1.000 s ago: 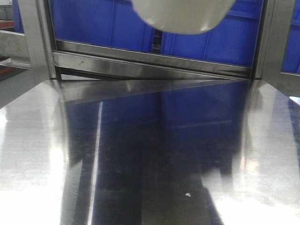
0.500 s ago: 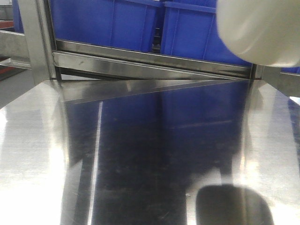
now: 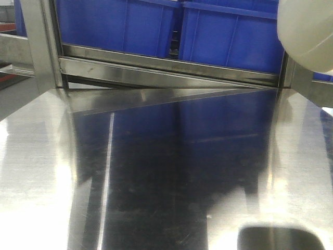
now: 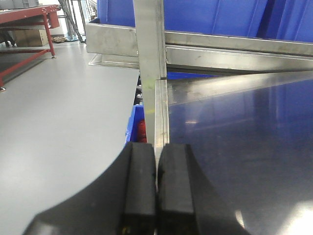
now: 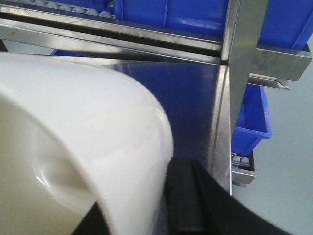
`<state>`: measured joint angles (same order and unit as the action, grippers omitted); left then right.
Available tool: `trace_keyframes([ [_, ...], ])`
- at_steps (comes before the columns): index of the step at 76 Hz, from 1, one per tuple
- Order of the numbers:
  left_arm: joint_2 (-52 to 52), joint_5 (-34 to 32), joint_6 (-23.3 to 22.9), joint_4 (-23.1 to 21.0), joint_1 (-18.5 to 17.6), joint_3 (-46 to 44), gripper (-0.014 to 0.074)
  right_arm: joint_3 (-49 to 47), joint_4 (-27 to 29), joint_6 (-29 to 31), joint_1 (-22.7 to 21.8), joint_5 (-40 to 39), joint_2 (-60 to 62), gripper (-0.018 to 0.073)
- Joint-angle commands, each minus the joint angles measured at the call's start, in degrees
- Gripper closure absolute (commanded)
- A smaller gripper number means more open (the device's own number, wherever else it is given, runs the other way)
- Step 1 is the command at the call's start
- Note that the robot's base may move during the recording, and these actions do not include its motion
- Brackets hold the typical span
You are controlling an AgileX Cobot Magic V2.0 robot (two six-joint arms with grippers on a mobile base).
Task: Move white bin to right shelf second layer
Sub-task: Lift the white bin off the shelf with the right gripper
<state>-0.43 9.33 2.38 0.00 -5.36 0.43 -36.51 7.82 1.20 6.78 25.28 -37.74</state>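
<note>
The white bin (image 3: 307, 31) is up in the air, above the right side of the shiny steel tabletop (image 3: 156, 172). It does not touch the tabletop. Only its round bottom part shows in the front view, at the top right corner. A dark blurry shape (image 3: 281, 238) on the tabletop, below the bin, looks like its reflection.

The right gripper (image 5: 142, 210) holds the bin. Its jaws are closed on the bin's rim, and one black finger (image 5: 183, 196) presses on the outside of the wall. The other finger is mostly hidden. In the right wrist view the bin is tipped, so its open mouth faces the camera.

The left gripper (image 4: 156, 186) is at the left edge of the tabletop. Its jaws are pressed tight together and hold nothing. A steel post (image 4: 149, 63) stands just behind them.

Behind the tabletop, a steel rail (image 3: 166, 65) runs from side to side. Big blue crates (image 3: 119, 23) sit above the rail. In the right wrist view, a row of small white rollers (image 5: 73, 9) shows by the crates, behind the tabletop. Another blue crate (image 5: 252, 117) sits lower down, past the right edge of the tabletop.
</note>
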Motion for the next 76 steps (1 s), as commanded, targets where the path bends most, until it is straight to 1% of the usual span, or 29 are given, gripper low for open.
trace_keyframes([
  [1,-0.81,-4.90,-0.18,0.00,-0.26,2.11,0.0512,-1.87,0.52,0.07,-0.34,-6.13,0.34,0.0511],
  [76,-0.81,-4.90,-0.18,0.00,-0.26,2.11,0.0512,-1.87,0.52,0.07,-0.34,-6.13,0.34,0.0511],
])
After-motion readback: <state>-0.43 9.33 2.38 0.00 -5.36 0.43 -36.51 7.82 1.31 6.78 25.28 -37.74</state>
